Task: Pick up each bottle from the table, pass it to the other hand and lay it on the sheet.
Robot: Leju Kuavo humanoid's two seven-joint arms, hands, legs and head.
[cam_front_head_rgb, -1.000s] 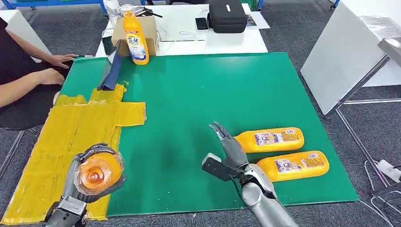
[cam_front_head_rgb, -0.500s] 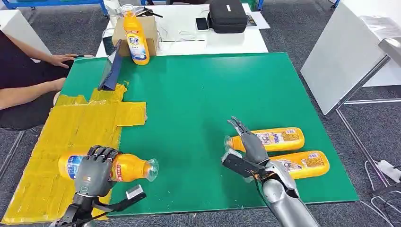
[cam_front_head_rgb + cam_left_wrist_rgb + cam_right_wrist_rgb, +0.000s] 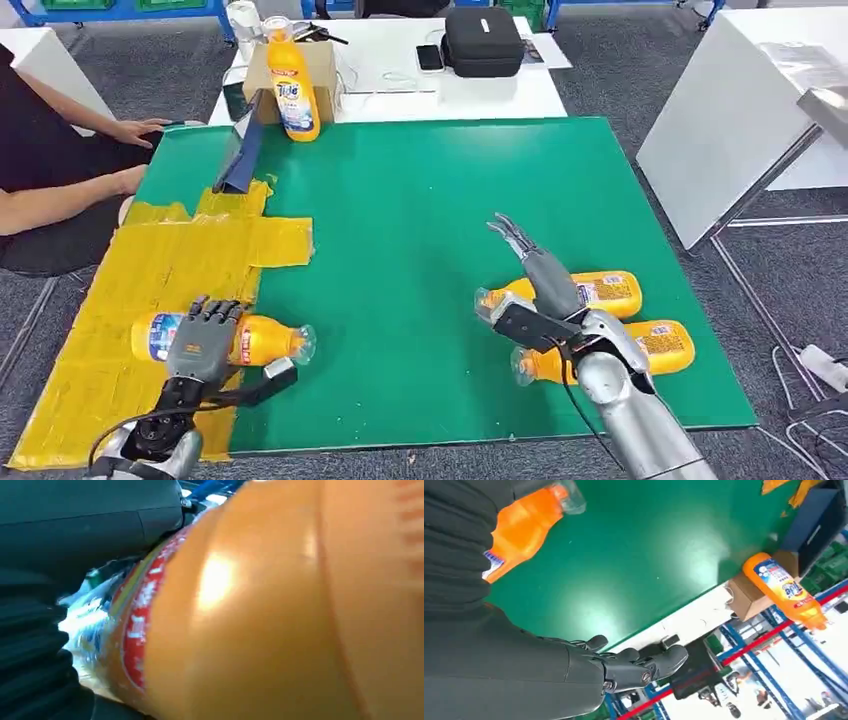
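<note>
Here the left hand (image 3: 203, 343) lies over a bottle (image 3: 262, 341) that rests on its side at the near left, its body on the yellow sheet (image 3: 150, 270) and its clear cap poking out over the green mat (image 3: 420, 200) that covers the bench; the fingers (image 3: 212, 312) are curled over the bottle's middle and the left wrist view shows its orange wall pressed close against the hand, but the hand is letting go of the bottle, which rests on the sheet. The right hand (image 3: 538, 290) hovers at the near right with its fingers stretched out and apart, holding nothing, well above the farther of two bottles (image 3: 610, 292) lying side by side; the nearer bottle (image 3: 655, 345) lies partly under the forearm. A standing bottle (image 3: 290, 85) waits at the far left beside a cardboard box (image 3: 318, 72), and a person's hand (image 3: 138, 130) rests at the bench's far left edge. The risks, as I judge them: the laid bottle is round and may roll off the sheet when the fingers let go, and the right forearm, once lowered over the nearer bottle, could nudge it while the hand closes on the farther one
</note>
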